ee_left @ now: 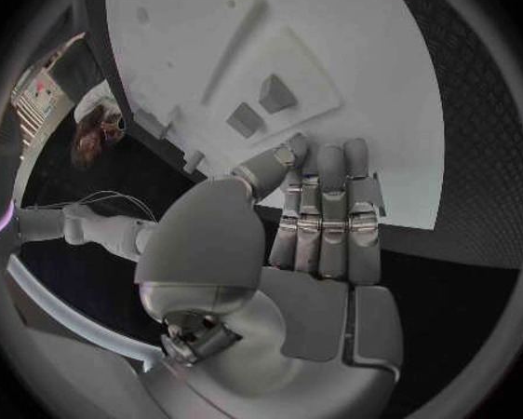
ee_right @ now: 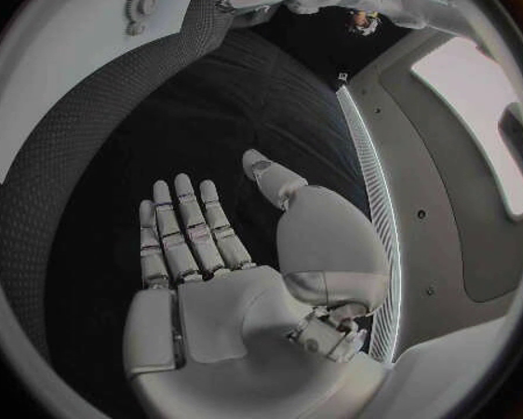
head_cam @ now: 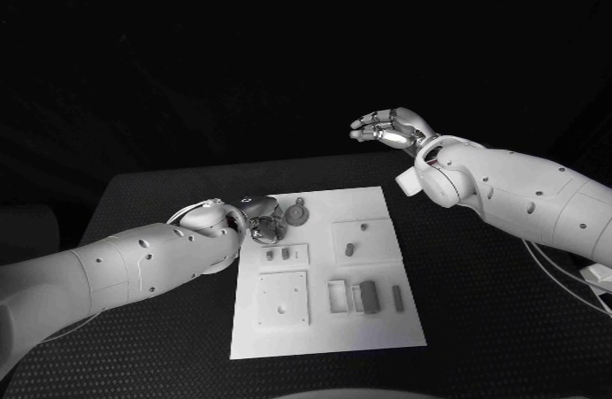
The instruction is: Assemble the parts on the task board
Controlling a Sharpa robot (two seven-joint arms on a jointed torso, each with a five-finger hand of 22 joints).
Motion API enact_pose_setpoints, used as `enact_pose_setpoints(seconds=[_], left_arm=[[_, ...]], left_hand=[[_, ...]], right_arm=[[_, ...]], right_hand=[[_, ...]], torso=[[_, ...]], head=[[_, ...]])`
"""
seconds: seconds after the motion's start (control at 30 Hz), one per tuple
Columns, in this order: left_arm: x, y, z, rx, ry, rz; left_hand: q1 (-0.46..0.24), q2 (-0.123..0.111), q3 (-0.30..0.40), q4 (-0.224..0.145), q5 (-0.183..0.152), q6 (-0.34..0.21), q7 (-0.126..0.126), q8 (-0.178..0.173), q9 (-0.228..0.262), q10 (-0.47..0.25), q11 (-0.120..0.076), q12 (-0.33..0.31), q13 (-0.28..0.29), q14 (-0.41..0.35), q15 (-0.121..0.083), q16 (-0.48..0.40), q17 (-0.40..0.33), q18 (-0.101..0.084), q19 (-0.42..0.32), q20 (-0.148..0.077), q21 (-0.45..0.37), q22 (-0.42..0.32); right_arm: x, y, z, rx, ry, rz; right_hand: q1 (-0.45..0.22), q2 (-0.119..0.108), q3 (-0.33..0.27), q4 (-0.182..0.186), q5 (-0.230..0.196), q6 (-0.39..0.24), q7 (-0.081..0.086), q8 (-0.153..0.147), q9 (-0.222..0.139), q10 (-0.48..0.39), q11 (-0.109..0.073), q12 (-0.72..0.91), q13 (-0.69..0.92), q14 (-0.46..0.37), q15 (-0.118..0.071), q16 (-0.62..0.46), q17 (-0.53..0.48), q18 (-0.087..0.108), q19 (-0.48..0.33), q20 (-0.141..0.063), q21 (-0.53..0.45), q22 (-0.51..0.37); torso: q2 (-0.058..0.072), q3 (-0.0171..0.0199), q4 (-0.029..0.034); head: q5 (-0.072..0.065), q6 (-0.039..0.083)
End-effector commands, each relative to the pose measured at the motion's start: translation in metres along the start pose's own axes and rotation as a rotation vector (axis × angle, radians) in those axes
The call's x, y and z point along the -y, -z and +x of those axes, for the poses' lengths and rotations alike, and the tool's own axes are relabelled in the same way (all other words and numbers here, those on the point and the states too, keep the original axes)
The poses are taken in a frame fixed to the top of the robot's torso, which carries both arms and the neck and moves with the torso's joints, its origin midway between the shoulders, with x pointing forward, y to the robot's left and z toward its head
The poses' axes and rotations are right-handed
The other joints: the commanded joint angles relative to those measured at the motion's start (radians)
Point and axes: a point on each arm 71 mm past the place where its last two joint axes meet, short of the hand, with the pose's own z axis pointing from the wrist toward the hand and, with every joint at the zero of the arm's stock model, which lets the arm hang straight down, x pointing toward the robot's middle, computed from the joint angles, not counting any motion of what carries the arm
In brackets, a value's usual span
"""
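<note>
Over the task board's (head_cam: pixel 319 275) far-left corner, the empty, curled-fingered left hand (head_cam: pixel 259 218) is lowered toward a round part (head_cam: pixel 296 213); grasping seems next. Beyond the board, the right hand (head_cam: pixel 389 126) is held empty, fingers loosely apart.

Robotics lab or test cell, staged setup. Black table with a textured mat-like surface (head_cam: pixel 485 275) sits in a dark blacked-out surround, nothing domestic around. White flat rectangular task board with recessed fixtures (head_cam: pixel 383 328) lies centred on it, an engineered test plate. Thin pale cables (head_cam: pixel 562 271) trail over the table's right side. Wrist view shows smooth moulded panels and a lit window-like opening (ee_right: pixel 476 88).
</note>
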Motion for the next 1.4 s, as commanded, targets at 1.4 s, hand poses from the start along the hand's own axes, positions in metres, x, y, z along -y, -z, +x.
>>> enact_pose_setpoints(seconds=[1.4], left_arm=[[-0.044, 0.019, -0.006, 0.053, 0.144, -0.111]], left_hand=[[-0.002, -0.043, -0.008, 0.005, 0.004, -0.138, 0.056, -0.062, -0.041, -0.034, 0.017, -0.015, -0.014, -0.025, 0.009, 0.013, 0.006, 0.003, -0.008, 0.008, -0.027, 0.028]], right_arm=[[0.010, 0.006, -0.005, -0.096, 0.285, 0.046]], right_hand=[[0.073, 0.008, 0.023, -0.071, -0.005, 0.021, 0.055, 0.025, -0.001, 0.041, -0.005, 0.012, 0.002, 0.059, -0.016, 0.032, 0.015, 0.016, 0.075, -0.013, 0.009, 0.015]], torso=[[-0.002, -0.0005, 0.0019]], head=[[-0.006, 0.017]])
